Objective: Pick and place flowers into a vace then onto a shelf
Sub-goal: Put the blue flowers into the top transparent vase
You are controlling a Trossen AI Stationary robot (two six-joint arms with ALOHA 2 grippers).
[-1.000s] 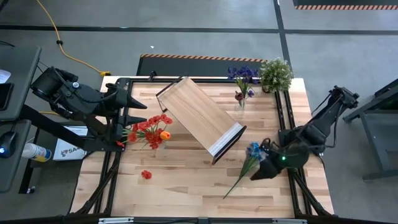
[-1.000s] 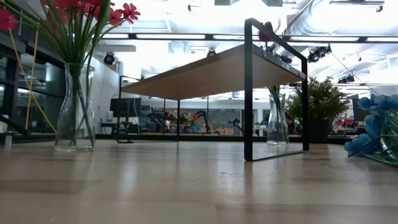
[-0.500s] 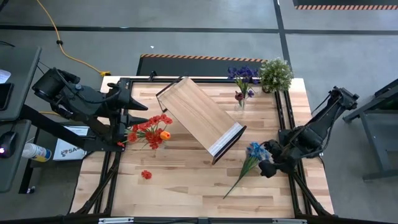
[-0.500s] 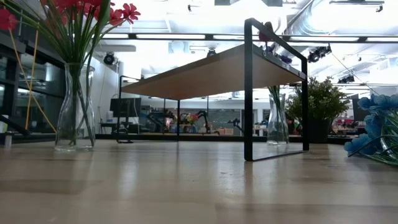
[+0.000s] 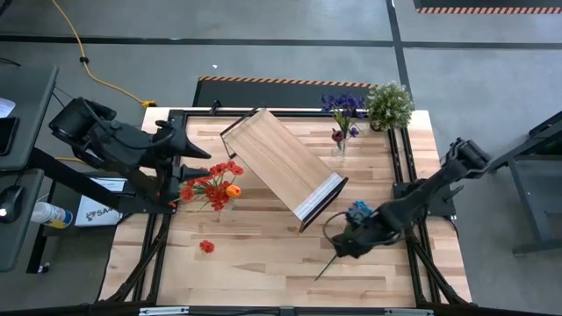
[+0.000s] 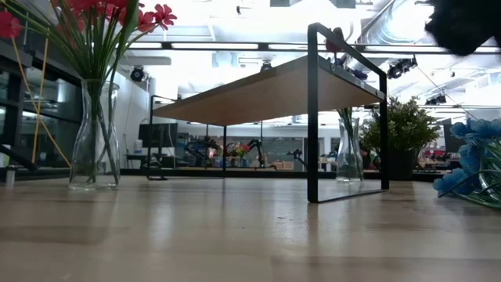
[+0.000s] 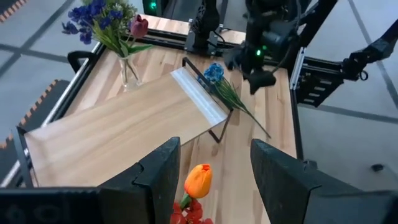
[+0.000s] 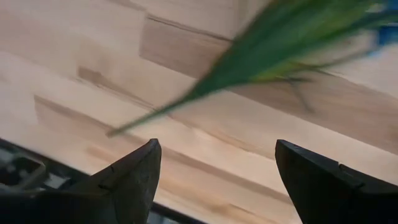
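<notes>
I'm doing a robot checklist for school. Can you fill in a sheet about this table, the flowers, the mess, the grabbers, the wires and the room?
Surface: light wooden table, mostly bare in front.
Job's things: shelf stands slanted mid-table; red and orange flowers in a glass vase; purple and dark red flowers in another vase; blue flower lying flat.
Clutter: loose red bloom; bushy potted plant at the far corner.
Grippers: left gripper open, above the red bunch; right gripper open, above the blue flower's stem.
Cables: yellow cable on the floor.
Surroundings: grey floor; desk with bottle at left.
</notes>
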